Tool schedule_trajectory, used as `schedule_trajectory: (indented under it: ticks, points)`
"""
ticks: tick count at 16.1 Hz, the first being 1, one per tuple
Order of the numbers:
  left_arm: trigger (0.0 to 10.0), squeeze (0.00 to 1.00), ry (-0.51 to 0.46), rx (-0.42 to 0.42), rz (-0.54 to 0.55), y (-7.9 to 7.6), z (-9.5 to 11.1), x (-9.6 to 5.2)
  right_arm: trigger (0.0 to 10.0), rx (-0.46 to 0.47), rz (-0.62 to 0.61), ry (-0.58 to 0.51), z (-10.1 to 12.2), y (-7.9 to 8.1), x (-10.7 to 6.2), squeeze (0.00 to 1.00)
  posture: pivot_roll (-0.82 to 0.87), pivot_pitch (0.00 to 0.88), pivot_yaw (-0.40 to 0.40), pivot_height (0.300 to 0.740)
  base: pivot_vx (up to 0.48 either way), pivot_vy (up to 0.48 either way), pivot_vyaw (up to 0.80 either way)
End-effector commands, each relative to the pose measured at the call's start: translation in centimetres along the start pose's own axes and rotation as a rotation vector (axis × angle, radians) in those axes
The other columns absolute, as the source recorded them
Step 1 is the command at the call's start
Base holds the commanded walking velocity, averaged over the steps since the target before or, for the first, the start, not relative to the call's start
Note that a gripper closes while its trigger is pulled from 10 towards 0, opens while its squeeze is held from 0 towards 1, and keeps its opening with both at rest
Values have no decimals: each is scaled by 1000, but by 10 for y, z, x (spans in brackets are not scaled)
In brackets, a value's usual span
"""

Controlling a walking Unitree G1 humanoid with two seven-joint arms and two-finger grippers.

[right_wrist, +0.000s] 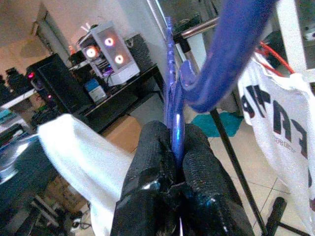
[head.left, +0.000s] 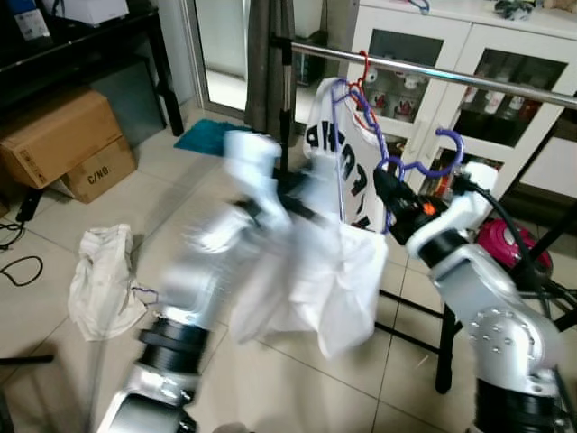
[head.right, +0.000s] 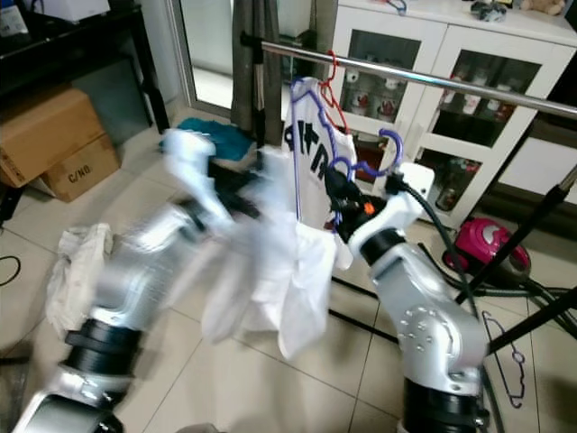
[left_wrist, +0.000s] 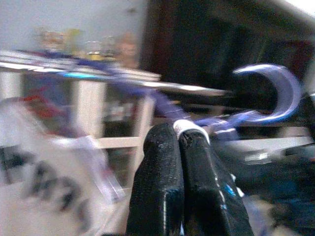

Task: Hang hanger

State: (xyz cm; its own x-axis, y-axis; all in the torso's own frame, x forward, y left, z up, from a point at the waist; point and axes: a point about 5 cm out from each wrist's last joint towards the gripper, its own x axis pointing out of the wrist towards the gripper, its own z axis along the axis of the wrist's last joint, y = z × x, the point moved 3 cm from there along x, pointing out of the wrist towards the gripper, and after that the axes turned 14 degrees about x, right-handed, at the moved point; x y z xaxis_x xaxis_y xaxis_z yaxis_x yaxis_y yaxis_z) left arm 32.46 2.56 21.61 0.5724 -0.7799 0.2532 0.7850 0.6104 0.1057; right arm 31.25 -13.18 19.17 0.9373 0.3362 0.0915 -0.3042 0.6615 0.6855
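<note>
My right gripper (head.left: 389, 194) is shut on a purple hanger (head.left: 448, 144), gripping its neck (right_wrist: 175, 123) just under the hook. The hook is a little below the silver rail (head.left: 505, 83) and not touching it. A white garment (head.left: 325, 280) hangs from the hanger. My left arm is blurred, and its gripper (left_wrist: 179, 132) is shut with a bit of white cloth at the fingertips, close to the hanger's arm (left_wrist: 172, 110). A red hanger (head.left: 362, 90) with a printed white shirt (head.left: 329, 144) hangs on the rail.
The rack's black legs (head.left: 446, 352) stand on the tiled floor by my right arm. Behind the rail is a white glass-door cabinet (head.left: 451, 54). Cardboard boxes (head.left: 59, 135), a white cloth heap (head.left: 104, 280), a teal cloth (head.left: 207, 135) and a pink appliance (head.left: 505, 239) lie around.
</note>
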Motion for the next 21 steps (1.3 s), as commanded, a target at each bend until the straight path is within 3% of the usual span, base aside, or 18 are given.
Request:
schedule_trajectory:
  ticks: [1,3,4,5,6,7,9,10,11,13,14,16,17,18,20,21]
  points:
    - [0,0,-98,-22,-120,-22,25,5,0,-11,-57,-56,8,-6,2,0,82,0,14,740,0,0,0]
    - [0,0,-127,-50,-138,-26,31,4,0,-21,-81,-76,11,-9,3,0,83,0,14,740,0,0,0]
    - [0,0,-134,-68,-144,-24,35,0,0,1,-122,-170,25,-17,2,0,87,0,15,740,0,0,0]
    - [0,0,-110,-62,-160,-24,32,-8,0,107,-121,-321,47,-21,-1,0,86,0,17,740,0,0,0]
    - [0,0,-108,-80,-171,-25,32,-14,0,197,-96,-404,59,-21,-4,0,85,0,20,740,0,0,0]
    - [0,0,-160,-132,-163,-24,41,-17,0,148,-93,-423,64,-20,-5,0,85,0,20,740,0,0,0]
    - [0,0,-413,-332,-77,-4,83,-25,0,-201,-157,-340,60,-25,-4,0,83,0,20,740,0,0,0]
    - [0,0,-512,-390,0,14,99,-32,0,-243,-191,-315,56,-31,-3,0,86,0,16,740,0,0,0]
    - [0,0,-542,-395,40,28,105,-37,0,-307,-185,-288,52,-32,-3,0,86,0,16,740,0,0,0]
    - [0,0,-396,-282,33,31,90,-42,0,-193,-145,-318,51,-28,-2,0,93,0,6,740,0,0,0]
    - [0,0,-257,-209,18,27,71,-41,0,-79,-94,-367,56,-21,-2,0,91,0,8,740,0,0,0]
    - [0,0,-31,-147,29,22,33,-46,0,96,-38,-474,70,-16,-7,0,88,0,9,740,0,0,0]
    - [0,0,-1,-142,38,22,27,-47,0,107,-34,-486,72,-16,-7,0,88,0,9,740,0,0,0]
    - [0,0,112,-82,68,23,6,-53,0,52,-63,-456,69,-21,-10,0,79,0,10,740,0,0,0]
    - [0,0,232,-46,151,28,-21,-68,0,-155,-109,-285,50,-28,-15,0,66,0,10,740,0,0,0]
    - [0,0,276,-30,181,29,-30,-77,4863,-190,-135,-225,39,-32,-20,0,63,0,8,740,0,0,0]
